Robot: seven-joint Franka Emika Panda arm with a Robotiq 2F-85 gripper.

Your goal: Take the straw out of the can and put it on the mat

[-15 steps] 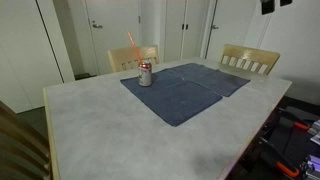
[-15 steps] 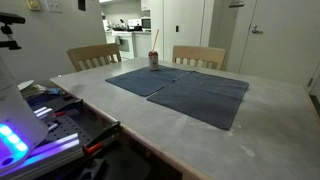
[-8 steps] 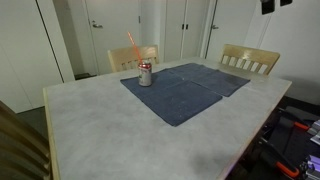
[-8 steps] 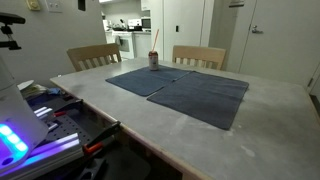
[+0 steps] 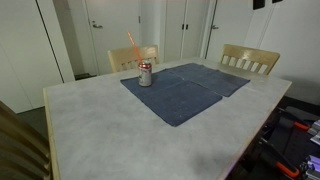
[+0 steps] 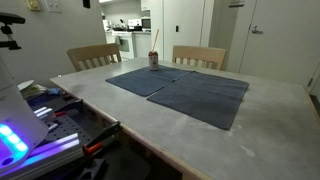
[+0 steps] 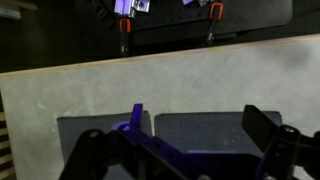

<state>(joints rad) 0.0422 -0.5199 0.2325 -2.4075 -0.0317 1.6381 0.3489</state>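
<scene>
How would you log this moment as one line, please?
phase: pre-grasp | straw: leaning in can | can: upright on mat corner | hand: open, empty, not at can

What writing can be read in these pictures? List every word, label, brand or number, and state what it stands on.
No text can be read in any view.
Can: red markings on its side, too small and blurred to read in both exterior views.
Mat: plain dark blue, no print visible.
Table: no label or writing visible.
</scene>
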